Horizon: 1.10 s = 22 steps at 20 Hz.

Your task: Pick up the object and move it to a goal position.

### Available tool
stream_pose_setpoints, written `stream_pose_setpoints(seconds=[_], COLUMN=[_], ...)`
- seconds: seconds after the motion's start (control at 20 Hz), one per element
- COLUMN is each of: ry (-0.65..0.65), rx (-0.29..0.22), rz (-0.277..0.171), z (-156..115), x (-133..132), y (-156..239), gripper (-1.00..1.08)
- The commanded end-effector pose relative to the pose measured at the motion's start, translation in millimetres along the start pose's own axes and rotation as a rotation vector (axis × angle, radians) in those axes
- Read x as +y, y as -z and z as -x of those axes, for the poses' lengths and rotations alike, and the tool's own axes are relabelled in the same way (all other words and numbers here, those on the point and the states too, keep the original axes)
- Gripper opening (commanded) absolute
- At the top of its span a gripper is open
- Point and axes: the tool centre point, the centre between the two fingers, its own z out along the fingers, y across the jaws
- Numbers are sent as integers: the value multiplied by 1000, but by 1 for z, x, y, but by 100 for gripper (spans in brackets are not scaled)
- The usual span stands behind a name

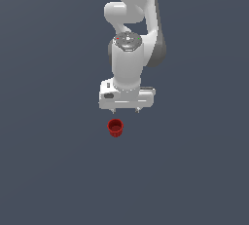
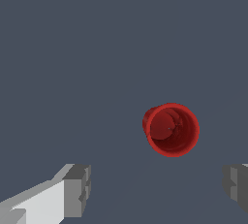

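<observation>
Panda arm [image 1: 131, 19] hangs over a plain dark grey floor [image 1: 48, 170], wrist pointing straight down. White gripper [image 1: 125, 110] has its jaws spread wide; the two fingertips poke out under the hand body, well apart, nothing between them.

Red cup [image 1: 115, 128] sits on the floor just below the gripper in the exterior view, offset slightly toward the exterior view's left of the hand's centre. Not touching the fingers, clear gap between cup and fingertips.

Wrist view: red cup [image 2: 171, 129] seen from above, looking into the open mouth. Thick rim, darker inside, tapered body showing on one side, so the camera is not dead centre over it. Looks upright, rim up. Ribbing on the sides is hard to make out at this resolution.

Both fingers show at the frame edge in the wrist view: one grey pad [image 2: 77, 189] on its white finger, the other pad [image 2: 237, 185] mostly cut off. Cup lies ahead of the line between the pads, closer to the cut-off one, not in the gap itself.

Nothing else on the floor in either view.
</observation>
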Motion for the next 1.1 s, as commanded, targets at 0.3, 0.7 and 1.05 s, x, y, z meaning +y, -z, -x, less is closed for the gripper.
stream_pose_setpoints(seconds=[0.3, 0.7, 1.05], ry=[19, 29, 69], rx=[28, 38, 22], rz=[-19, -27, -23], z=[-9, -12, -13], x=[-13, -18, -4], y=[11, 14, -4], gripper=[100, 100, 100])
